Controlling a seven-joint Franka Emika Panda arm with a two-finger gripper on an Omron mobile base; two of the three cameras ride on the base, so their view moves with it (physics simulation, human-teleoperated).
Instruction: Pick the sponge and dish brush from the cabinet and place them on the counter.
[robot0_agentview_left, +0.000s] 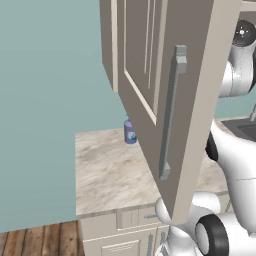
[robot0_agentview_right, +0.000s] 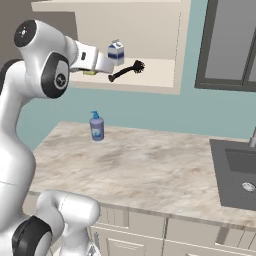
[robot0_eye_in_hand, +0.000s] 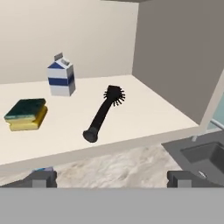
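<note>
- The claw (robot0_eye_in_hand: 111, 179) hangs with jaws wide apart and empty at the shelf's edge — lined up to reach in.
- Dish brush (robot0_eye_in_hand: 103, 113) and sponge (robot0_eye_in_hand: 26, 114) lie flat on the cabinet (robot0_eye_in_hand: 144, 103) shelf, well apart — either could be taken alone.
- The surface (robot0_agentview_right: 135, 167) waits below.

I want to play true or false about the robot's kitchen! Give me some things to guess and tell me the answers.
1. The cabinet door is open. True.
2. The dish brush is lying on the counter. False: it lies on the cabinet shelf.
3. The sponge sits on the shelf apart from the milk carton. True.
4. The end effector is squeezing the sponge. False: it is open and holds nothing.
5. The blue soap bottle is inside the cabinet. False: it stands on the counter.
</note>
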